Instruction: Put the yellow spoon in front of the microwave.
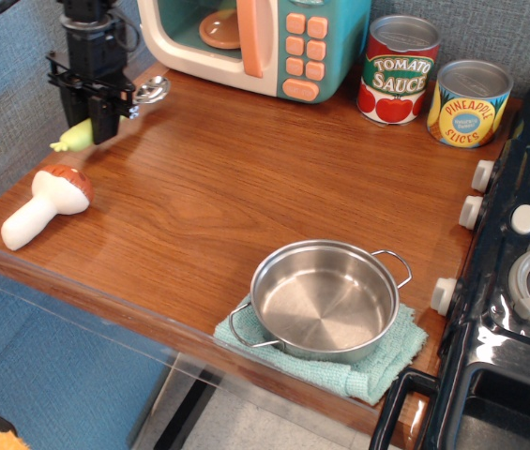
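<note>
My gripper [97,120] is at the far left of the wooden counter, shut on the yellow spoon [75,137]. The spoon's yellow-green handle sticks out to the lower left and its silver bowl [150,90] to the upper right. The spoon is held above the counter's left edge. The teal and cream microwave [255,39] stands at the back, to the right of the gripper, with an orange plate inside and a peach handle and buttons.
A toy mushroom [44,203] lies at the left front. A steel pot [325,298] sits on a green cloth [391,364] at the front edge. A tomato sauce can [398,69] and a pineapple can [469,102] stand at the back right. A black stove [527,272] is at right.
</note>
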Action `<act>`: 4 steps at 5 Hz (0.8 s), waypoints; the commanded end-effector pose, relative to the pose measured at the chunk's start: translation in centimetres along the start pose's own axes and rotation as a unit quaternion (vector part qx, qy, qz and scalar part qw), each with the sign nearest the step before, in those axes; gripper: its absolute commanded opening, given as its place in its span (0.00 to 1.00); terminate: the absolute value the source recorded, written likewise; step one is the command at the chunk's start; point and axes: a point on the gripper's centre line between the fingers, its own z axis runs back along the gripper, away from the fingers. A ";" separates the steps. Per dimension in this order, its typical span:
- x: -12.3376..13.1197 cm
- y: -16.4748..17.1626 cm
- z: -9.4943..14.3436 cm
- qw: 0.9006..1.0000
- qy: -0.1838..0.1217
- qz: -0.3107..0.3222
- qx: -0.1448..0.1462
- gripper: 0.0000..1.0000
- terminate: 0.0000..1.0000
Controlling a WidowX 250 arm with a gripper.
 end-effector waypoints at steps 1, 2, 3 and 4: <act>0.4 -1.0 0.1 1.000 0.013 -0.010 0.006 1.00 0.00; 0.3 -1.1 1.2 1.000 0.006 -0.007 0.006 1.00 0.00; -0.8 -0.3 5.4 0.999 -0.040 0.001 -0.002 1.00 0.00; -2.4 0.3 9.2 0.996 -0.088 0.007 -0.014 1.00 0.00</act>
